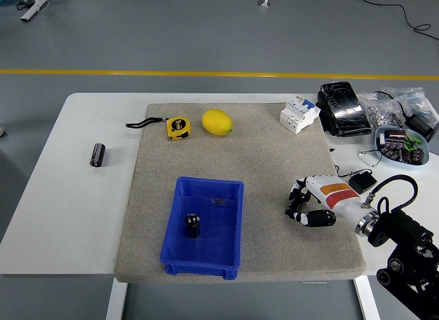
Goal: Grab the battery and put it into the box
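One blue plastic box [204,228] sits on the grey felt mat [274,183] close to the table's [62,224] near edge, and it holds a single black cylindrical battery [192,225] standing upright toward its left side, plus a small thin metal piece [219,202] lying near its far wall. A second black battery [98,154] of the same kind lies on its side on the bare white tabletop near the left edge, well apart from the box. At the right edge a shallow light-blue bowl [388,132] holds a heap of dark cylindrical parts and green bits; too small to count.

Along the mat's far edge there is one yellow tape measure [178,127] with a black wrist strap, one lemon [217,122] just beside it, and one white circuit breaker [300,114] toward the far right corner. Next to that lies one black glossy pack [343,108], then clear bags of small hardware [391,106].

Only the right hand [312,200] shows, resting on the mat near the right edge, its fingers [297,196] loosely curled downward and gripping a small black battery, clear of the box.
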